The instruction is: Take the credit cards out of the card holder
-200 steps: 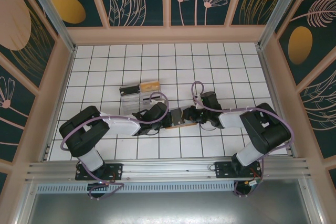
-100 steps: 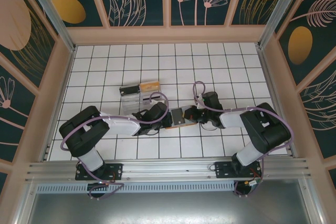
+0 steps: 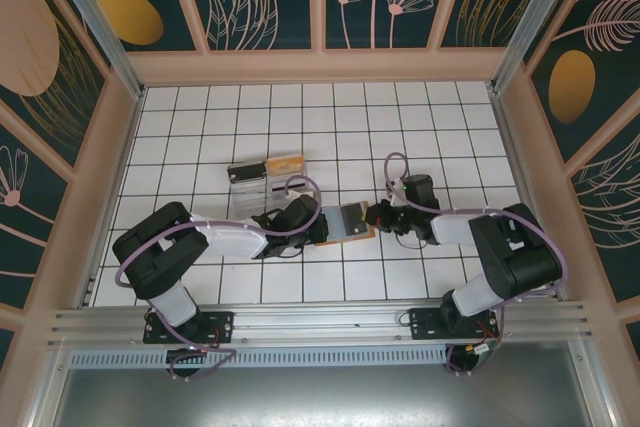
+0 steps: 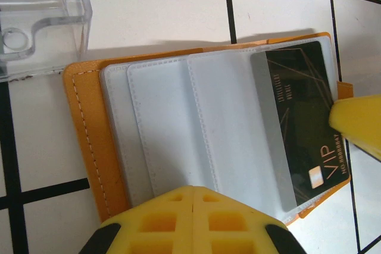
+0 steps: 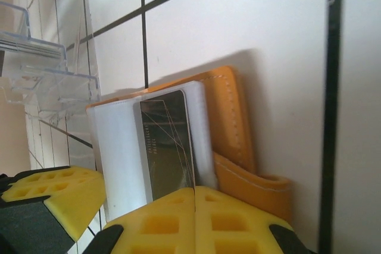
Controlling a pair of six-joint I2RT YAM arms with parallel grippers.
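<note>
The orange-brown card holder [image 3: 350, 238] lies open on the tiles between my two grippers, its pale pockets [image 4: 178, 123] facing up. A dark credit card [image 4: 303, 111] marked VIP sticks partway out of the right pocket. My right gripper [image 5: 195, 190] is shut on the card's outer end [image 5: 169, 147], beside the holder's orange cover [image 5: 229, 117]. My left gripper [image 4: 193, 190] is shut, its tips resting on the near edge of the pockets. In the top view the left gripper [image 3: 320, 225] is at the holder's left end and the right gripper [image 3: 376, 217] at its right end.
A clear plastic tray [image 3: 245, 187] stands just behind and left of the holder, with a tan block [image 3: 285, 163] at its right end. The tray's corner [image 4: 41, 10] is close to the holder's far left corner. White gridded tiles [image 3: 440, 127] stretch out all around.
The right gripper closed on the card's end and drew back to the right. The card has slid partway out of its pocket. The left gripper stayed shut in place.
</note>
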